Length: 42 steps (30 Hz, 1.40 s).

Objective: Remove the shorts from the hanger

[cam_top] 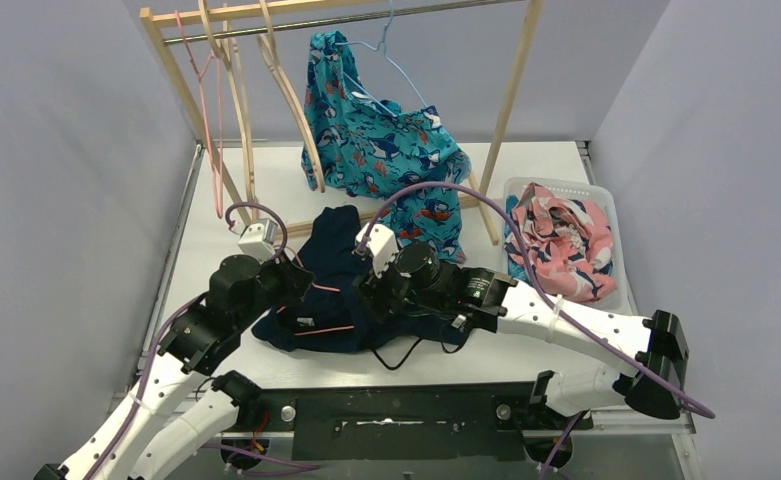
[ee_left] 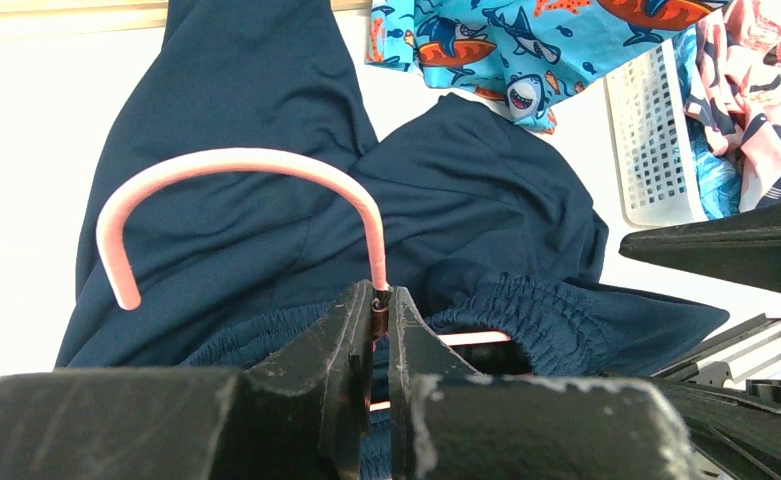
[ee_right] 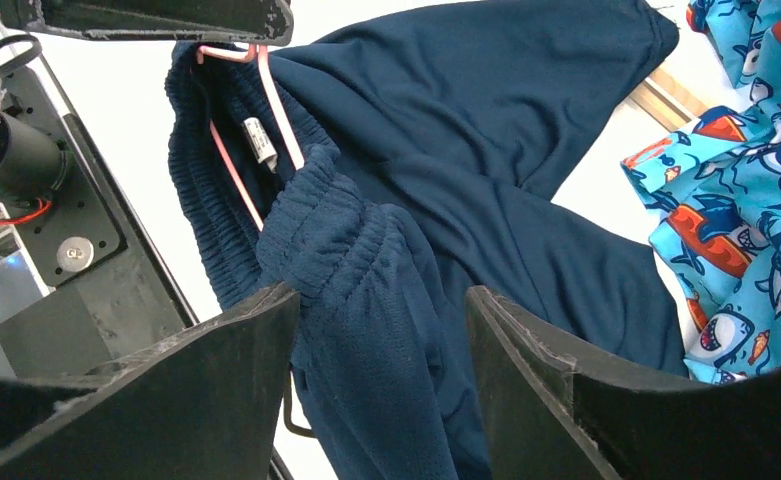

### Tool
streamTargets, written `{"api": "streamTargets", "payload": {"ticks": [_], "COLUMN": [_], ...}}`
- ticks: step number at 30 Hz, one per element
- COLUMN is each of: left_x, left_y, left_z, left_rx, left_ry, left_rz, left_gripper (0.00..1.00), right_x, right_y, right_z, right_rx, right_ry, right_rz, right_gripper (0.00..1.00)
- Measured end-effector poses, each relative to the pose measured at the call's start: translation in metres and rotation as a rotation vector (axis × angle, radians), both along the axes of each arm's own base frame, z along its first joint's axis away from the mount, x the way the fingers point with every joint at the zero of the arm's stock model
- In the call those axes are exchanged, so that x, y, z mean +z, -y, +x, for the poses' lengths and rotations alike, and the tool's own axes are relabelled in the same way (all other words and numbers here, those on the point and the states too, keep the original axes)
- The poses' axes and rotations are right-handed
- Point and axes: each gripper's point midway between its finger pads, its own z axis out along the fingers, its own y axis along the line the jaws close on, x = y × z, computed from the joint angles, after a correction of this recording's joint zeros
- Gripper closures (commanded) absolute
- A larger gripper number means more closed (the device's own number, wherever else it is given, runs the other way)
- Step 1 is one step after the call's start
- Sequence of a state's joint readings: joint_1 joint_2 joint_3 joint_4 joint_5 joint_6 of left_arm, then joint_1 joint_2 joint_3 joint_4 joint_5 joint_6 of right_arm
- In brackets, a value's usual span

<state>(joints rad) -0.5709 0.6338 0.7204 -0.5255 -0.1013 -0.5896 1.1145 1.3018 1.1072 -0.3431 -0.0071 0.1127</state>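
The navy shorts (cam_top: 331, 290) are held up over the surface (cam_top: 216, 230) at the centre, between the two arms, with the pink hanger (ee_left: 236, 165) threaded through their gathered waistband and its hook sticking out above the cloth. The left tool (ee_left: 379, 330), at the 9 o'clock edge of the shorts, is pinched tight on the hanger's neck just below the hook. The right tool (ee_right: 378, 300), over their middle, stands wide open; a bunched fold of waistband sits in the gap between its jaws, close against one of them, and nothing is gripped. At 12 o'clock the shark shorts (cam_top: 376, 140) hang from a blue hanger (cam_top: 396, 60) on the wooden rack (cam_top: 511, 100), their lower edge drooping down to the surface just beside the navy pair. At 3 o'clock a white basket (cam_top: 576, 186) holds the floral shorts (cam_top: 566, 240), heaped loosely inside it
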Motion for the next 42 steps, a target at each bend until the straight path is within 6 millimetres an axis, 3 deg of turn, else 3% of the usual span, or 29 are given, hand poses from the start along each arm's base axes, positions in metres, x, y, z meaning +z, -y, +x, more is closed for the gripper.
{"api": "streamTargets", "payload": {"ticks": [5, 9, 14, 19, 26, 32, 38, 42], "left_x": [-0.002, -0.003, -0.005, -0.002, 0.004, 0.006, 0.008, 0.01], "left_y": [-0.001, -0.001, -0.003, -0.006, -0.016, -0.017, -0.016, -0.015], "left_z": [-0.002, -0.003, -0.003, -0.004, -0.005, -0.005, -0.005, -0.005], "left_rx": [0.0, -0.002, 0.005, 0.017, 0.067, 0.086, 0.095, 0.098], "left_ry": [-0.011, -0.014, -0.021, -0.006, 0.014, 0.017, 0.015, 0.018], "left_rz": [0.008, 0.011, 0.019, 0.017, 0.008, -0.009, -0.033, -0.049], "left_gripper": [1.0, 1.0, 1.0, 1.0, 1.0, 1.0, 1.0, 1.0], "right_x": [0.001, -0.008, -0.016, -0.012, -0.003, 0.008, 0.004, -0.003], "right_y": [-0.012, -0.03, -0.03, -0.024, 0.025, 0.069, 0.12, 0.134], "right_z": [0.001, -0.004, -0.001, 0.007, 0.029, 0.031, 0.039, 0.034], "right_rx": [0.01, 0.073, 0.048, -0.006, -0.166, -0.273, -0.431, -0.447], "right_ry": [-0.004, -0.036, -0.048, -0.048, -0.029, -0.008, -0.006, -0.011], "right_rz": [0.012, 0.024, 0.024, 0.062, 0.1, 0.142, 0.131, 0.129], "right_gripper": [0.42, 0.6, 0.85, 0.97, 1.0, 1.0, 1.0, 0.99]}}
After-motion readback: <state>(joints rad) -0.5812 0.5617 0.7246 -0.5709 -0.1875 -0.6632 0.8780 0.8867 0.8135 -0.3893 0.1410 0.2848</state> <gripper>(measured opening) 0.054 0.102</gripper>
